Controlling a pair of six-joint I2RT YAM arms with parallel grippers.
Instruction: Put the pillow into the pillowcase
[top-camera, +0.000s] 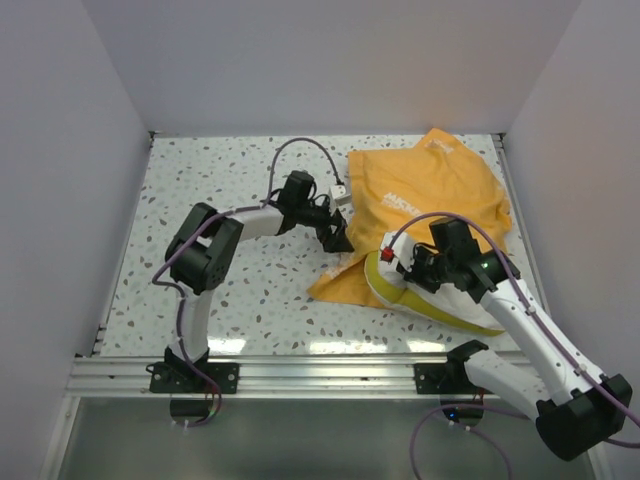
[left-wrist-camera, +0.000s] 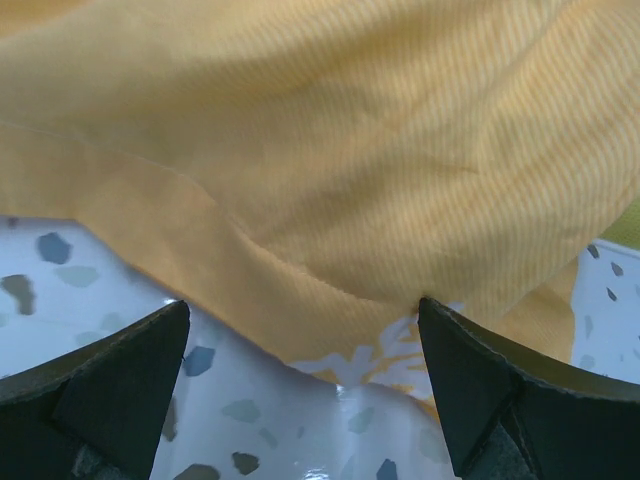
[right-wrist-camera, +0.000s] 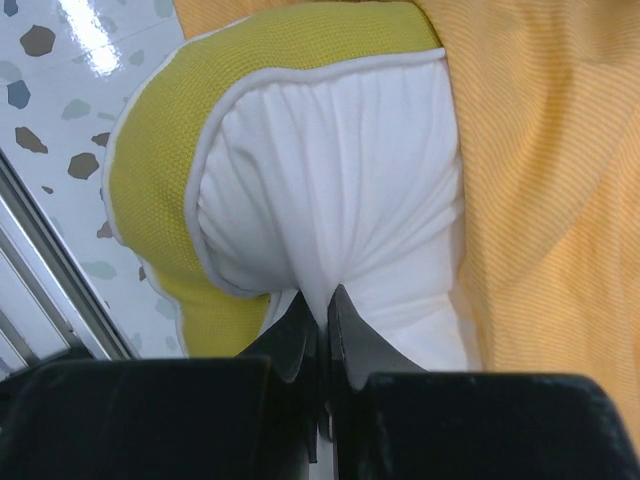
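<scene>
1. Orange-yellow pillowcase (top-camera: 430, 190), top view: crumpled on the far right part of the speckled table (top-camera: 200, 200). Cream pillow (top-camera: 440, 308) at the case's near edge, yellow-green strip showing. Left gripper (top-camera: 335, 238) just beside the case's left edge. Right gripper (top-camera: 398, 265) at the pillow's left end. Jaw states hard to read from this height.
2. Left wrist view: pillowcase (left-wrist-camera: 350, 150) filling the upper frame, hem lying on the table (left-wrist-camera: 60, 270) just ahead of the left gripper (left-wrist-camera: 302, 310). Its fingers (left-wrist-camera: 120, 370) spread wide, nothing clamped between them. Contact between tips and cloth edge: cannot tell.
3. Right wrist view: right gripper (right-wrist-camera: 325, 305) pressed together, pinching a gathered fold of the pillow's white fabric. Pillow (right-wrist-camera: 330, 170) bulging directly ahead of the tips, yellow-green strip curving round its left and far sides. Pillowcase (right-wrist-camera: 560, 200) against the pillow's right and far sides. Table (right-wrist-camera: 50, 100) and metal rail (right-wrist-camera: 40, 280) to the left.
</scene>
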